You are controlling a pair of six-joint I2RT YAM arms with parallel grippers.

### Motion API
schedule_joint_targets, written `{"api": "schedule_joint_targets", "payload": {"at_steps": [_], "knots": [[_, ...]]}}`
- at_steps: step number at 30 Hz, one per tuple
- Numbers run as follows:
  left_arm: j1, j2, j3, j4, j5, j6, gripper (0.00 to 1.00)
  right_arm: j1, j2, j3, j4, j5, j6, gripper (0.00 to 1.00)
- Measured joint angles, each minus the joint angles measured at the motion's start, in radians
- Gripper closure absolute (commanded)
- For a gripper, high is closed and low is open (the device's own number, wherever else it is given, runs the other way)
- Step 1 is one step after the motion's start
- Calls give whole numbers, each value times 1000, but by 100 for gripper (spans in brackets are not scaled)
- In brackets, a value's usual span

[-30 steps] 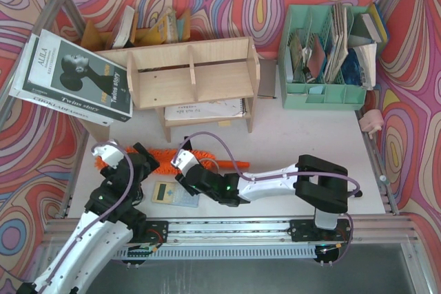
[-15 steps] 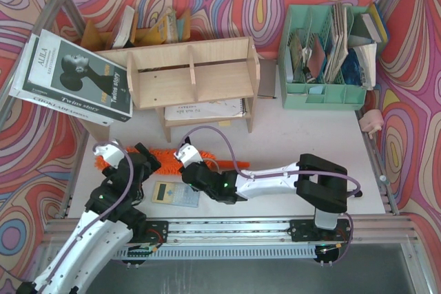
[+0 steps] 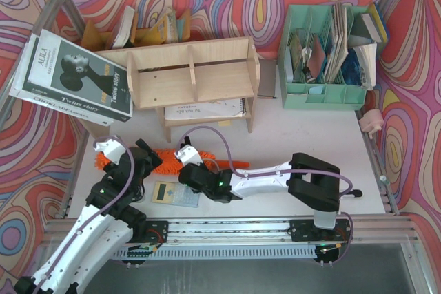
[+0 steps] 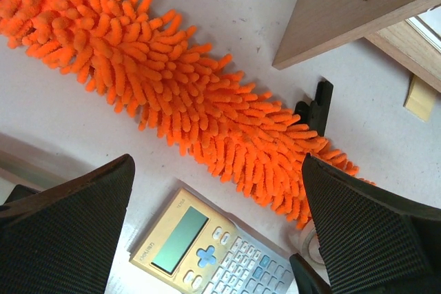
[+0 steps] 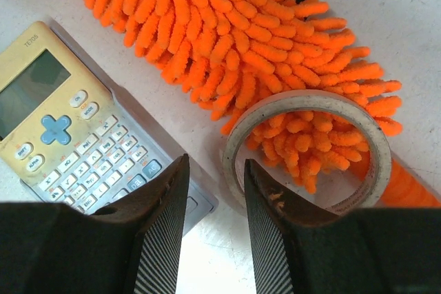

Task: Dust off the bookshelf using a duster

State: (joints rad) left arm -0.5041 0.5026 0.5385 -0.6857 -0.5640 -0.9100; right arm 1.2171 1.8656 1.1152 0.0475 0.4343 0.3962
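I see the duster [image 3: 164, 155] lying flat on the table [image 3: 303, 149], in front of the bookshelf [image 3: 193, 77] and clear of it, not touching the wood. Its fluffy head runs on a slant between my two wrists, and the smooth handle [image 5: 408, 192] leaves it on the right side. My left gripper [image 4: 217, 163] hangs over the head with its jaws spread as wide as they go, one finger on each side of the fluff and nothing in them; from its camera a corner of the shelf's side panel shows just past the duster. My right gripper [image 5: 217, 163] is lower on the handle end, jaws drawn in to a slim gap. A ring of tape [image 5: 310, 99] lies on the tip of the head there, fluff showing through its hole. The ring's near rim sits in that gap, close against one finger, with bare table between it and the other, so I do not read it as clamped on anything. A calculator [image 5: 76, 142] lies face up just beside the head, on the side nearer the arm bases, partly under my right fingers.
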Motion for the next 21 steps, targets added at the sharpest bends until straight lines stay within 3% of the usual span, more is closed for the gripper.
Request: {"api": "schedule_joint_targets", "payload": {"at_steps": [21], "knots": [[0,-12,0,-1,8,-6,2,-12,52,46,-16,36,27,61]]}}
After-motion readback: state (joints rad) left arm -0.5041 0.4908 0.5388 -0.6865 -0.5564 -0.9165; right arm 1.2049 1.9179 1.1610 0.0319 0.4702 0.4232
